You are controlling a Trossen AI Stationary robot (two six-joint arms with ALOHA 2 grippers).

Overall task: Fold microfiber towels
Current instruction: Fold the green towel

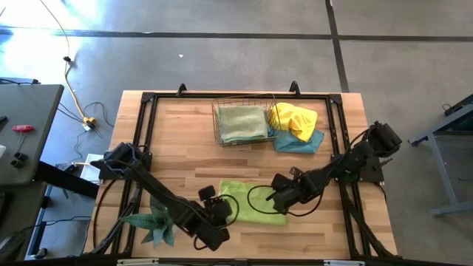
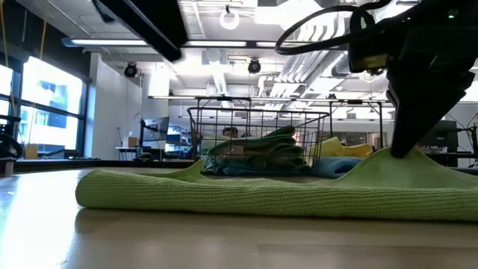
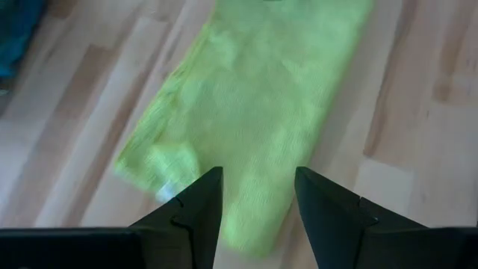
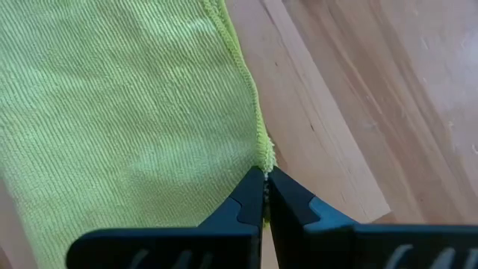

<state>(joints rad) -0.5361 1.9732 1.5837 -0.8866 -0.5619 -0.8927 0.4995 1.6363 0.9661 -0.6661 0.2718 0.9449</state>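
A lime green towel (image 1: pixel 251 203) lies folded flat on the wooden table (image 1: pixel 185 148), near the front middle; it also shows in the low view (image 2: pixel 246 196). My right gripper (image 1: pixel 276 201) is shut on the towel's back edge, near its right end. My left gripper (image 3: pixel 258 183) is open and stands over the towel's left end (image 3: pixel 194 172); it does not touch the cloth. A pale green towel (image 1: pixel 242 123) lies folded in the wire basket (image 1: pixel 219 133). A yellow towel (image 1: pixel 293 118) lies crumpled on a blue towel (image 1: pixel 303 143) to the right of the basket. My right gripper pinches the lime towel's hemmed back edge (image 4: pixel 263 158) between its two fingertips (image 4: pixel 287 196), only at their free ends. The fingers come from above and from the table's right, pointing down. The cloth rises in a small peak (image 2: pixel 382 158) at the fingers; the remainder lies on the table.
A spiky green plant (image 1: pixel 154 222) stands at the front left, beside my left arm. The basket and the two loose towels sit at the back middle. A black frame (image 1: pixel 148 118) runs round the table. Bare wood (image 1: pixel 185 148) shows at the left middle.
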